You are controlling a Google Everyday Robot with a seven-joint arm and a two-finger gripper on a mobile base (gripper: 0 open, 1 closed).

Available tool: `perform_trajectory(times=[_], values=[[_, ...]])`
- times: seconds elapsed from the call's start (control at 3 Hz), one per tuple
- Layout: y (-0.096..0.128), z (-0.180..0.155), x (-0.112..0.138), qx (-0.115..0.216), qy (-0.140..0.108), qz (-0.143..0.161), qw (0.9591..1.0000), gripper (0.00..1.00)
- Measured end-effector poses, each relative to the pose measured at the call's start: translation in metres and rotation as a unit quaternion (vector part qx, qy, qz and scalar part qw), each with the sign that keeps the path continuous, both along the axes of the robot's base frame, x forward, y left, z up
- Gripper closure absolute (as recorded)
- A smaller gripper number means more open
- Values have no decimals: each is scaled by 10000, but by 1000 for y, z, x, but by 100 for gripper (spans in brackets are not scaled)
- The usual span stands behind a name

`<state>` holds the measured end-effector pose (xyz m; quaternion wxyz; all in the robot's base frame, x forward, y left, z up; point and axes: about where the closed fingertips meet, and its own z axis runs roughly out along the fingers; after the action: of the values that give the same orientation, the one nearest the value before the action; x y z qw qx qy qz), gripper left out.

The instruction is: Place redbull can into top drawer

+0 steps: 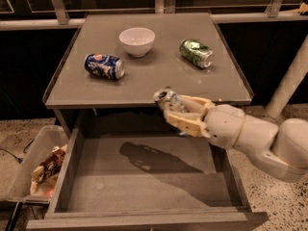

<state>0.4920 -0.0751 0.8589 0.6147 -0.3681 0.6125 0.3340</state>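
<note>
My gripper (179, 110) reaches in from the right and is shut on the redbull can (166, 98), a slim silver can held sideways between the beige fingers (190, 124). The can's top end shows past the fingers. It hangs over the back part of the open top drawer (144, 179), just in front of the table's front edge. The wide grey drawer is pulled out, and my arm's shadow lies on its flat bottom.
On the table (144, 83) lie a dark blue can (104, 66) at the left and a green can (197, 53) at the right, with a white bowl (137, 41) between them. A clear plastic bin (36, 165) with snack bags stands left of the drawer.
</note>
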Motion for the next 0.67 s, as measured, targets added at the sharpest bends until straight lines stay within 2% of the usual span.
perform_trajectory(times=[0.33,0.67], values=[[28,10,-5,792,-83,82,9968,100],[41,10,-12,826,-119,102,9965,100]])
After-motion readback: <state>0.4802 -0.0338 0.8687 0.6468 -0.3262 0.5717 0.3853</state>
